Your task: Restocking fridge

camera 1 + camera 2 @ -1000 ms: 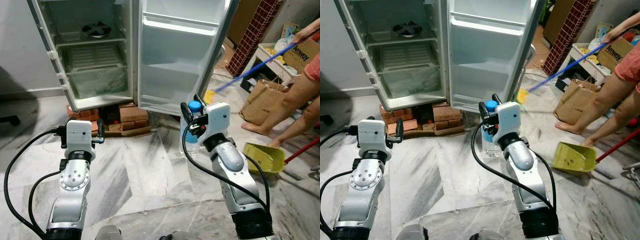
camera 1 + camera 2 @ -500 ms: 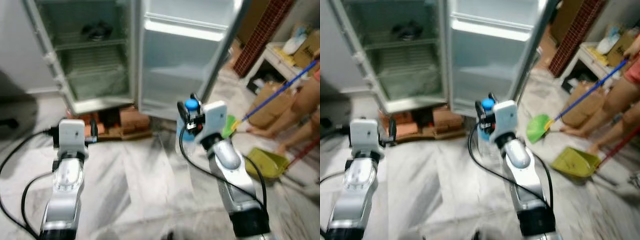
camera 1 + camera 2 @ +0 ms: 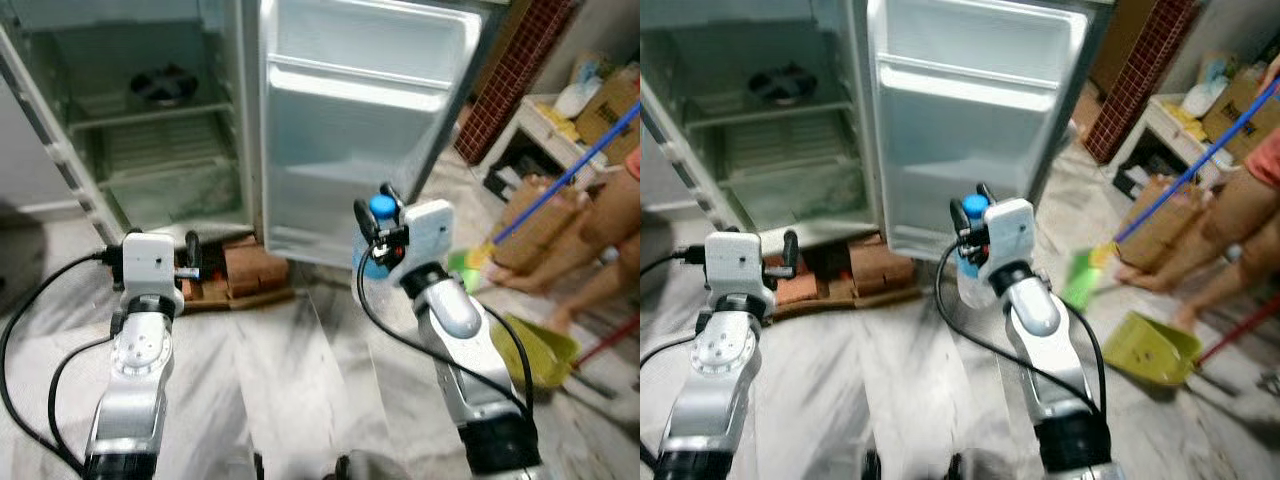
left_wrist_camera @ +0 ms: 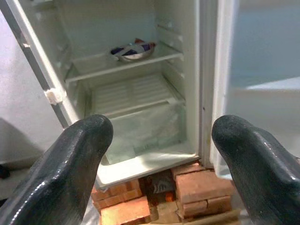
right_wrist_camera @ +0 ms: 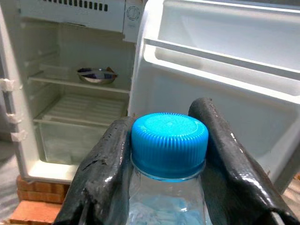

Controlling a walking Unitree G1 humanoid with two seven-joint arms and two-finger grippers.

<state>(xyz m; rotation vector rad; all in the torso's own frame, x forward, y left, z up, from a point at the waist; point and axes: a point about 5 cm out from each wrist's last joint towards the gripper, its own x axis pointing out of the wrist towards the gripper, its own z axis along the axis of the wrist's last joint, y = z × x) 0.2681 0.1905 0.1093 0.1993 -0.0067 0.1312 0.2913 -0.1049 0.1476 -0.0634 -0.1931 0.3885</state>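
Gripping a bottle point(image 5: 166, 197) below its blue cap, right gripper point(image 5: 167, 154) is clenched; left gripper point(image 4: 164, 154) gapes wide, empty.

I am in a home, in a lived-in kitchen or utility corner. The fridge point(image 3: 150, 120) before me stands open on stacked bricks point(image 3: 245, 270), and its shelves hold only a small bowl point(image 4: 131, 50). Its door point(image 3: 360, 130) is swung wide, with bare white racks. The floor point(image 3: 290, 380) around the fridge is grey-veined marble. To the right of the fridge a person point(image 3: 610, 230) sweeps with a blue-handled broom point(image 3: 570, 170) beside a yellow-green dustpan point(image 3: 535, 345). Behind the person are a brown paper bag point(image 3: 535, 215), cardboard boxes point(image 3: 615, 100) and a red brick-pattern pillar point(image 3: 505, 70).
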